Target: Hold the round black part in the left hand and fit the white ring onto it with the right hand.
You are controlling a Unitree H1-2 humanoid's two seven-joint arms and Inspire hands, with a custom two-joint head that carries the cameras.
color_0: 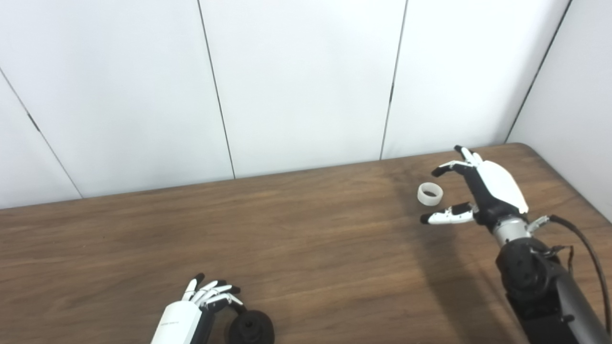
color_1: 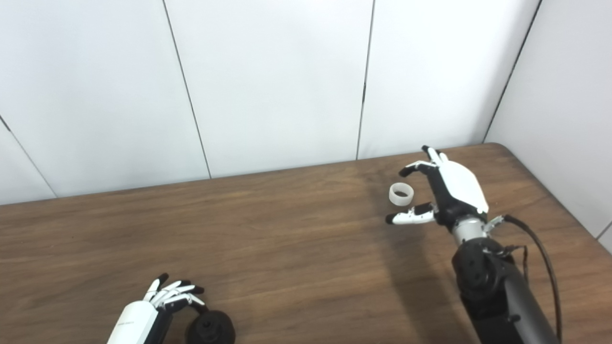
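Note:
The round black part (color_0: 251, 327) lies on the wooden table (color_0: 296, 239) at the bottom edge, left of centre. My left hand (color_0: 205, 301) is just left of it, fingers apart and curled toward it, thumb at its rim, holding nothing. The white ring (color_0: 430, 194) lies flat on the table at the far right. My right hand (color_0: 471, 188) is open just right of the ring, with its fingers above and its thumb below, not touching it. The ring also shows in the right eye view (color_1: 401, 194).
White wall panels (color_0: 306, 81) stand behind the table's far edge. The table's right edge (color_0: 573, 186) runs close to my right arm. A black cable (color_0: 590, 258) loops off the right wrist.

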